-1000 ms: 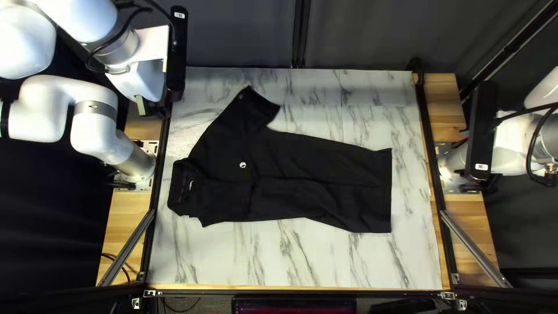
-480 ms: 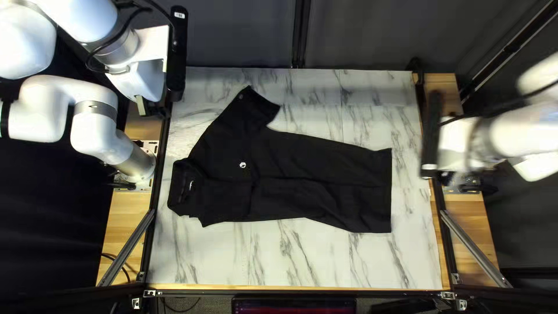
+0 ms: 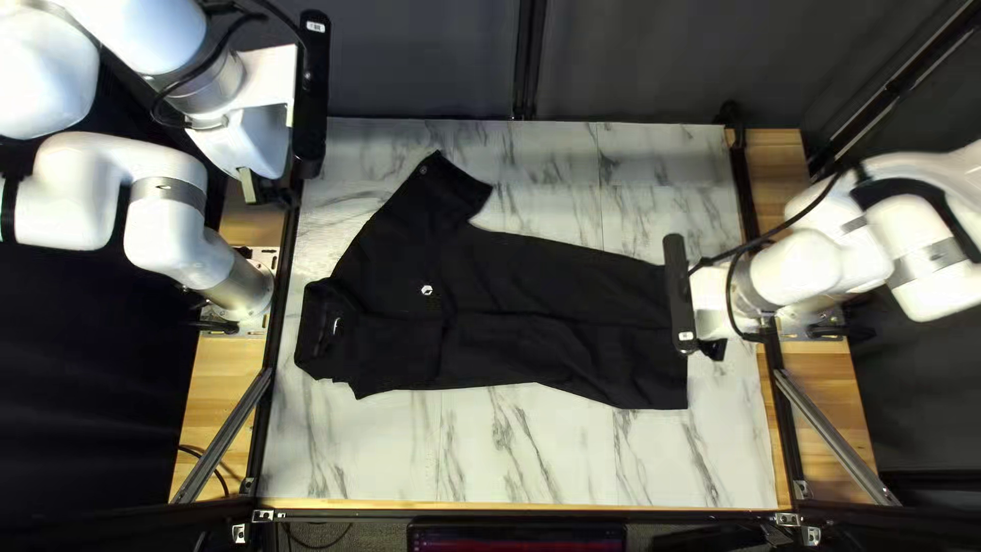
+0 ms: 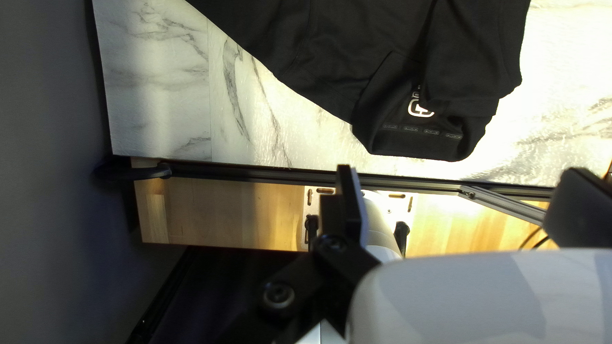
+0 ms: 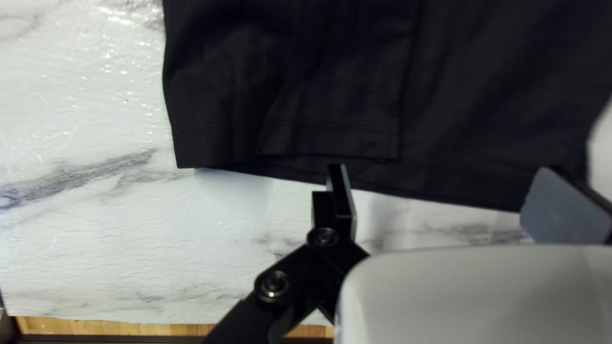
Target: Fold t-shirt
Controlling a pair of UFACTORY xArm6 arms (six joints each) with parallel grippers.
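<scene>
t-shirt: black cloth, matt, softly creased | marble-patterned table covering: glossy, finely wrinkled | side board: wood, smooth, visible grain | curtain: dark cloth, matt | left arm, right arm: white shells, smooth, glossy | joint band: grey metal, satin | diagonal brace: metal, dull sheen

The t-shirt lies on the table, its collar toward the left arm's base. Behind the table is a curtain.

A grey-veined white table with a black t-shirt on it, one sleeve jutting out.
</scene>
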